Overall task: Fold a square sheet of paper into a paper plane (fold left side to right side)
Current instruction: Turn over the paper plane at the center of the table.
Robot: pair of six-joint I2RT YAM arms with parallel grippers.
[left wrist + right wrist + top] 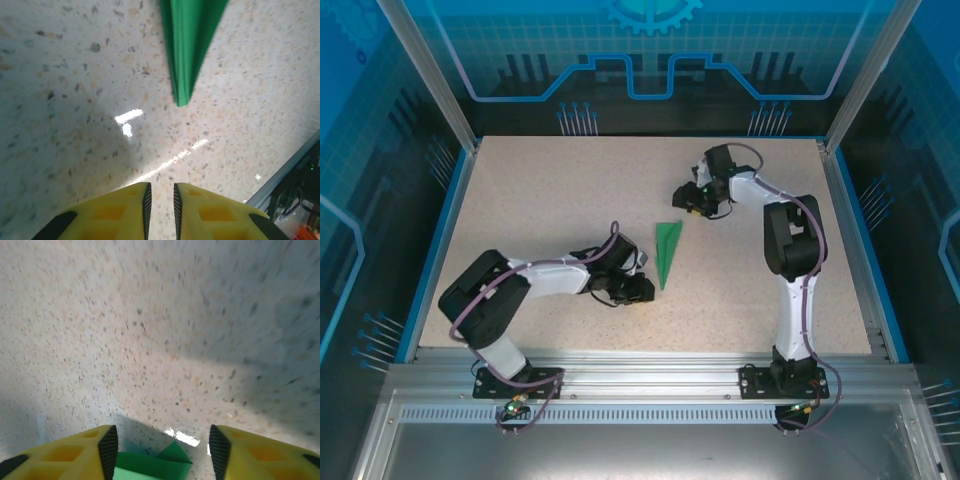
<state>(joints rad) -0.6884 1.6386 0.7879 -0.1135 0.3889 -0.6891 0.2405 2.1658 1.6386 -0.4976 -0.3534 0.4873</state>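
a: what is seen nearest, toward the front edge?
b: the left gripper (636, 290) is found low over the speckled table (520, 200), just beside the pointed tip of the paper plane (667, 252), though no contact is seen.

a: how are its jaws set?
b: in the left wrist view only a narrow slit is left between the yellow fingers (120, 212). bare table is seen through that slit, and nothing is held. the plane's tip (187, 55) is seen ahead of the fingers, well clear of them.

a: and the plane itself?
b: it is laid flat near the middle of the table as a slim green dart. its point is turned toward the arm bases and its broad end away from them.

a: what is found beyond it?
b: the right gripper (688, 197) is placed just past the broad end. in the right wrist view its fingers (75, 455) are spread wide. a folded green corner (152, 467) is seen between them at the lower edge of that view. a gap is left on the right-hand side, so no grip is made.
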